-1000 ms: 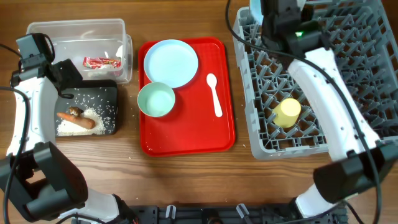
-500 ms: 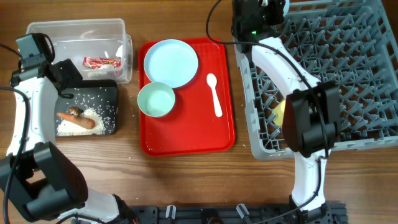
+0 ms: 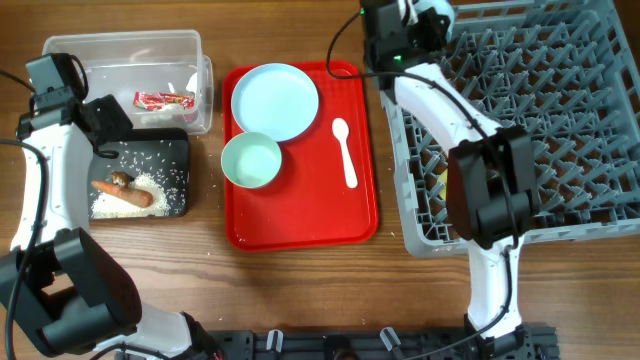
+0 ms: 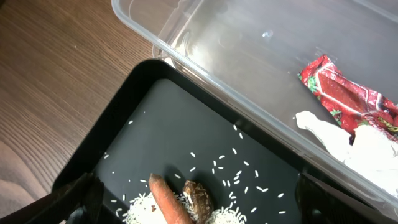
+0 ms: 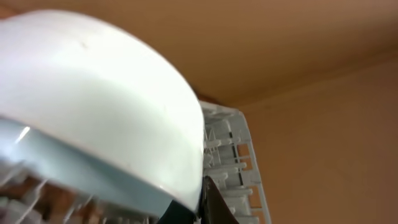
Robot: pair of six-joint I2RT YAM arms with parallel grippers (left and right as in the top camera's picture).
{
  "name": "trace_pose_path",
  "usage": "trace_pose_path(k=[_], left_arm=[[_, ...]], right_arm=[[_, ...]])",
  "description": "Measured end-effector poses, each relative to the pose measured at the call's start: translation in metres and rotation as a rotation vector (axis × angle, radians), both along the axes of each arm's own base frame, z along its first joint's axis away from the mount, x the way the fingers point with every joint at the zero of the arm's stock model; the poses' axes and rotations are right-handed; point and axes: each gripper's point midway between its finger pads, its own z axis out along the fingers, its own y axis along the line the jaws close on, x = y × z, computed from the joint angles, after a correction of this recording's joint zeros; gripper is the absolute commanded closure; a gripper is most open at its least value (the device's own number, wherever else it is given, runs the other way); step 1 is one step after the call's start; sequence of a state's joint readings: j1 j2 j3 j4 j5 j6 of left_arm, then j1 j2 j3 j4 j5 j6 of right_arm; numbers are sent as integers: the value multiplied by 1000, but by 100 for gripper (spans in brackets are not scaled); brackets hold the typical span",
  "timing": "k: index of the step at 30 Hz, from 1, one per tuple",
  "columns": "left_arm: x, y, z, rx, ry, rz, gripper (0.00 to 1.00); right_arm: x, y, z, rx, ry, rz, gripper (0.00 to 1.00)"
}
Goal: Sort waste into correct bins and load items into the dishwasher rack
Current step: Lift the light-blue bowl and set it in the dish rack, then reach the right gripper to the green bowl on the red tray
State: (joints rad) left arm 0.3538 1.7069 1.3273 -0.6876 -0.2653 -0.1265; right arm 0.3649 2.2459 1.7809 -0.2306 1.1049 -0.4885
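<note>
Nearest us, the black tray (image 3: 187,175) holds the orange food stick (image 3: 122,193), the brown lump (image 3: 122,180) and a scatter of rice (image 3: 150,186). The left gripper (image 4: 196,199) hangs over it, fingers spread wide with nothing between them. Beside it, on the red serving tray (image 3: 300,215), sit the pale green bowl (image 3: 251,160), the white spoon (image 3: 345,153) and, behind them, the light blue plate (image 3: 275,101). The clear tub (image 3: 120,40) beyond the black tray has the red-and-white wrapper (image 3: 163,100). Farthest off, the right gripper (image 5: 189,208) is at the far left corner of the dishwasher rack (image 3: 560,120), with the light blue bowl (image 5: 93,93) dome-up against its camera. One dark finger meets the rim (the other is hidden), so we cannot tell whether the jaws pinch it. We judge the risk to lie here: so near the rack's edge, a bowl let go crooked could ride up on the pegs and tip out, or slip from a thin rim hold. We can read no writing on the wrapper or anywhere else.
</note>
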Motion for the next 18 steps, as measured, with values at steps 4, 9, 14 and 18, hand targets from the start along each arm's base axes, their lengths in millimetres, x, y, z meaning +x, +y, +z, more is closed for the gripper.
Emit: trace_pose_path(k=[4,9,14,18], left_arm=[[0,0,0,0,0,0,0],[0,0,0,0,0,0,0],[0,0,0,0,0,0,0],[0,0,0,0,0,0,0]], right_arm=[[-9,9,-9,-41,77,19,44],[-12,8,-9,-64,84,3,22],[-17,16,-11,-83,108,14,18],[-22,38,-12,-93,122,55,18]])
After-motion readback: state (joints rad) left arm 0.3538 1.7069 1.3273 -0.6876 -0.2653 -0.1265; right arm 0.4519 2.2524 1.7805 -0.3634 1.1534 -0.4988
